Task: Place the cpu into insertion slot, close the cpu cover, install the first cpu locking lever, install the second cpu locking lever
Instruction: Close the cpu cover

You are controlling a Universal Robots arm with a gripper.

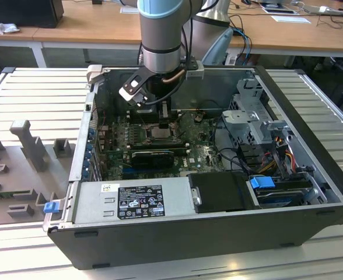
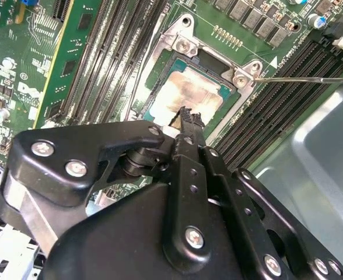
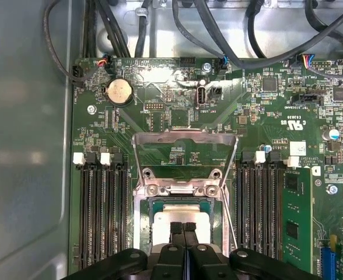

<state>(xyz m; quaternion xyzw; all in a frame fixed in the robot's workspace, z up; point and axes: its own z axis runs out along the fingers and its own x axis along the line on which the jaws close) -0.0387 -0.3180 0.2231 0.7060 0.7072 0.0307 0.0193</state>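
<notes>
My hand (image 3: 182, 226), fingers pressed together over the cpu (image 2: 186, 90), contact hard to judge, hand hiding its near edge, cpu lying in the insertion slot (image 2: 215, 59), inside the computer case (image 1: 218, 239), at 12 o'clock from the power-supply box (image 1: 136, 201), exterior view

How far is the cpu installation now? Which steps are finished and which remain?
Done: the cpu lies in the insertion slot. In hand: the shut hand has its tips at the chip's edge. Left: the cpu cover stands open, tilted back off the socket, and a thin locking lever sticks out free across the memory slots, so closing the cover and both levers remain.
</notes>
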